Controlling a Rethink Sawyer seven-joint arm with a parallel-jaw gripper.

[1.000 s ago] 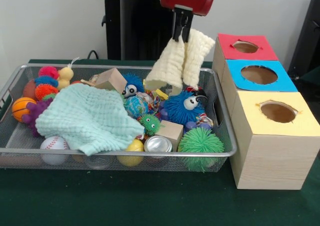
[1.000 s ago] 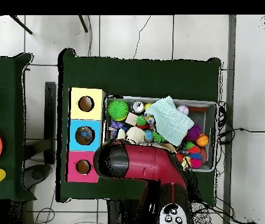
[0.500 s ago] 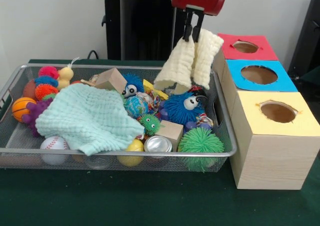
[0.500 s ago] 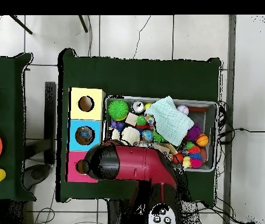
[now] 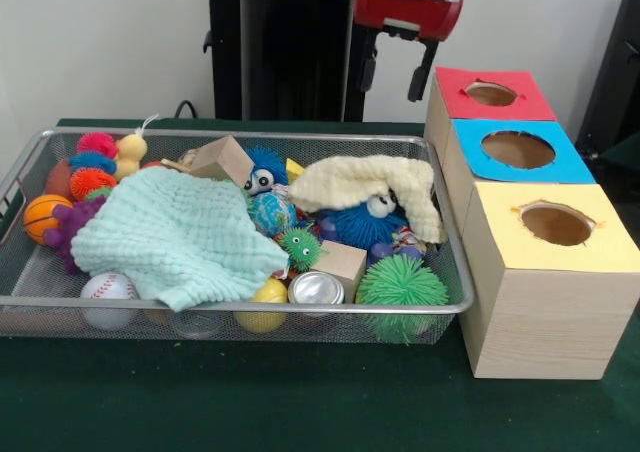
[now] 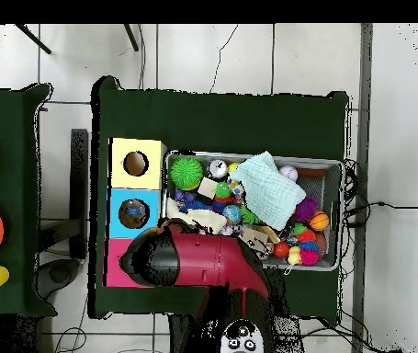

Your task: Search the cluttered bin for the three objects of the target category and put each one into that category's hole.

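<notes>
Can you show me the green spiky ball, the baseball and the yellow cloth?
green spiky ball (image 5: 401, 284), front view, middle of its spikes
baseball (image 5: 108, 288), front view, its white top
yellow cloth (image 5: 365, 182), front view, middle fold

1. A robotics lab: a red robot arm (image 6: 203, 267) works over a green-covered counter (image 5: 300, 402).
2. A wire bin (image 5: 250, 307) of toys, colour-topped sorting boxes (image 5: 545, 292), tiled floor (image 6: 396, 119) with trailing cables.
</notes>
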